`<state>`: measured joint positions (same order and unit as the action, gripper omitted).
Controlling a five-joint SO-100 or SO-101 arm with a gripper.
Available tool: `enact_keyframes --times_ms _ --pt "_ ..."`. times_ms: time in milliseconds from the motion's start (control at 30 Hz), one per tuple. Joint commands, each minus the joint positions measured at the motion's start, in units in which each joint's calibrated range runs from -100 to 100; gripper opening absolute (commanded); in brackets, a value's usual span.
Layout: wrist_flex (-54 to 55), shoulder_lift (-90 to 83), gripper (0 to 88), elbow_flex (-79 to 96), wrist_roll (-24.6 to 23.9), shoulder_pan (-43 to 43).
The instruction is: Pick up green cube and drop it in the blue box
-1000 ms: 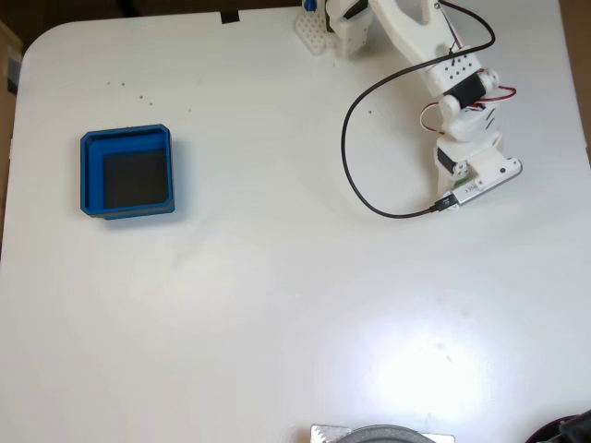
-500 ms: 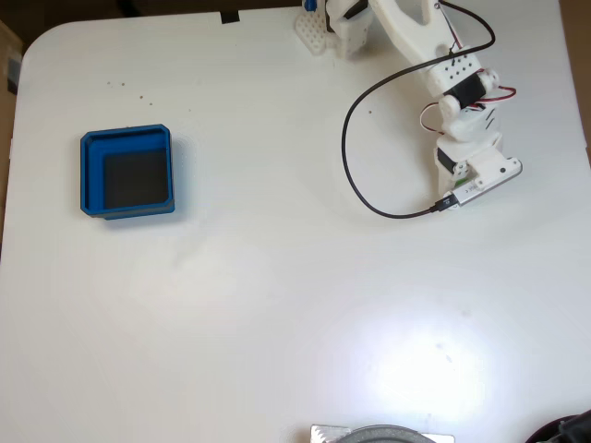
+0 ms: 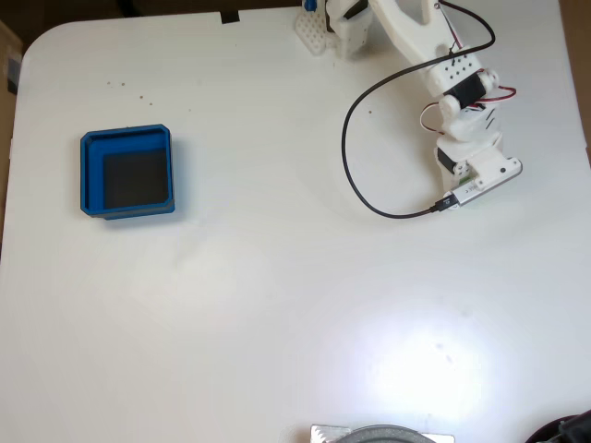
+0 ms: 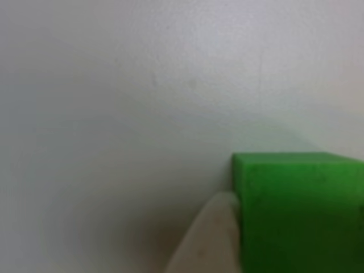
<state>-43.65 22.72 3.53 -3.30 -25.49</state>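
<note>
Rig check, my end, remote.

Item 1, table (image 3: 277,305): white, glare patch lower right in fixed view.

Item 2, box (image 3: 90,175): blue tray, dark floor, left side of fixed view. Nothing in it that I can see.

Item 3, arm (image 3: 462,92): white, reaching from top edge down the right side of fixed view, wrist pitched low over the table. Black cable (image 3: 355,175) loops out to its left and plugs in near the wrist.

Item 4, cube (image 4: 298,213): green, close-up and blurred in other view, lower right, sitting on the table by the look of it. In fixed view I only catch a hint of green under the wrist, too small to be sure. Well apart from the box, opposite side of the table.

Item 5, finger (image 4: 207,239): pale tip rising from bottom edge of other view, touching the cube's left face. Other finger out of frame.

Gripper state: can't tell whether it's apart or clamped on the cube; only one finger visible, wrist hides the rest from above.

Step in hand, my read: the grasp. Cube not lifted, drop not begun.

Next move needs: make sure of the squeeze, lift straight up, then a long sweep across to the box before letting go.
</note>
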Motion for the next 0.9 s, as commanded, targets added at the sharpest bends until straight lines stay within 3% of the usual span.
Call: enact_keyframes --times_ms 0,367,867 --pt "0.1 -1.7 1.2 -3.4 -0.1 0.4" --pt "-2.0 -16.0 1.2 -2.9 -0.1 0.2" --pt "-26.0 -41.1 1.2 -3.0 -0.2 0.5"
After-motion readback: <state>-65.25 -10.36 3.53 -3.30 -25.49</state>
